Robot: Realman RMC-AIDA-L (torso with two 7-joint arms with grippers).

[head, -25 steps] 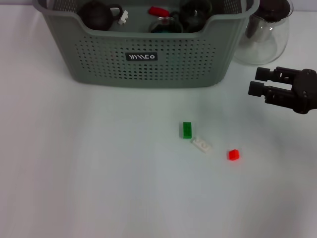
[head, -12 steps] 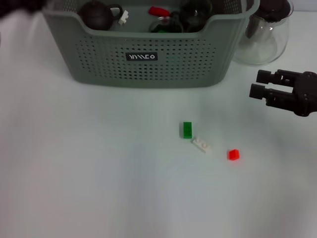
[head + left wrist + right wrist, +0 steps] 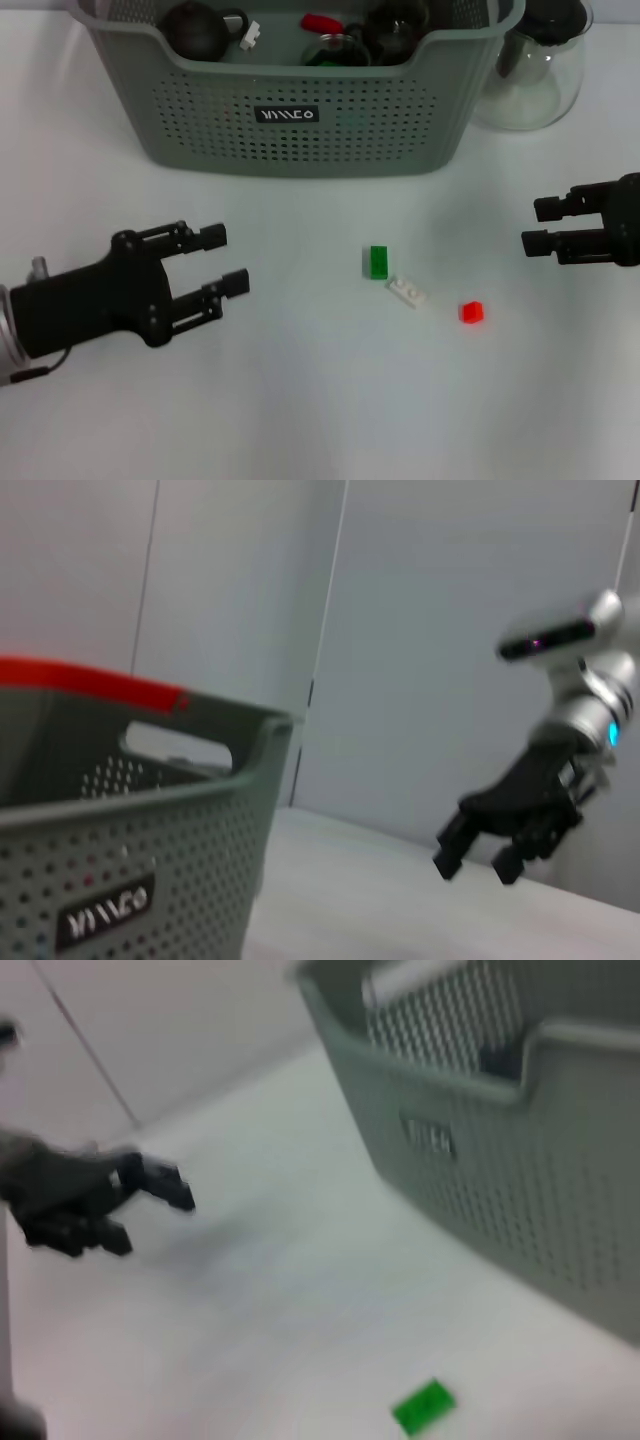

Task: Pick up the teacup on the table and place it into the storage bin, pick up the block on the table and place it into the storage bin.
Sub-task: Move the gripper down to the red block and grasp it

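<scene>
Blocks are what's left on the table: green block (image 3: 378, 262), white block (image 3: 408, 292) and red block (image 3: 471, 312), all in front of the storage bin (image 3: 300, 115). Both left gripper (image 3: 227, 262) and right gripper (image 3: 537, 225) hover open and empty. Next move, I'd guess: drop onto one block.

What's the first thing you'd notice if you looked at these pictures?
Probably the big grey-green storage bin at the back of the white table, already holding dark round things. Then the two black arms: the left end effector open at the front left, the right end effector open at the right edge. Between them lie three tiny blocks: green, white and red.
</scene>
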